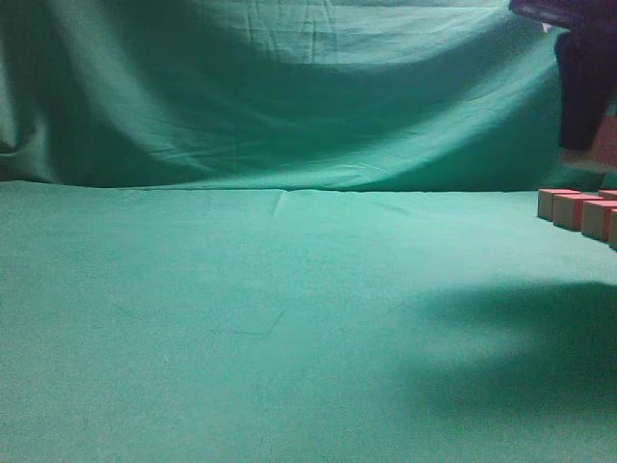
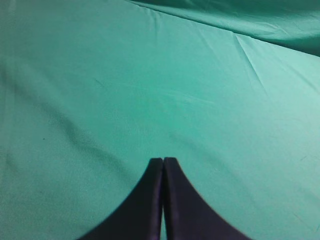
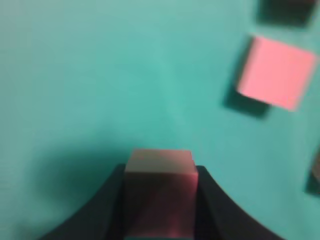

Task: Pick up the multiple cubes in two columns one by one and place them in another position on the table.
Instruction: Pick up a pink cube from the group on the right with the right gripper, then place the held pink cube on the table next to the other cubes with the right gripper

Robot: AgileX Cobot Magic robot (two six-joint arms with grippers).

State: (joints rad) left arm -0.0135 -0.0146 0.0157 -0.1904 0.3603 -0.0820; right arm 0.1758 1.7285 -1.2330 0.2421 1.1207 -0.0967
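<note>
My right gripper (image 3: 160, 172) is shut on one cube (image 3: 159, 195), held between its dark jaws above the green table (image 3: 100, 75). Another cube (image 3: 276, 72) lies on the cloth ahead to the right, red-pink top up; parts of two more show at the frame's top right and right edge. In the exterior view the right arm (image 1: 583, 77) hangs at the far right with the held cube (image 1: 600, 145) under it, above a row of cubes (image 1: 578, 209) on the table (image 1: 241, 318). My left gripper (image 2: 163, 161) is shut and empty over bare cloth (image 2: 150, 90).
A draped green backdrop curtain (image 1: 289, 87) rises behind the table. The arm's shadow (image 1: 521, 338) falls on the cloth at the right front.
</note>
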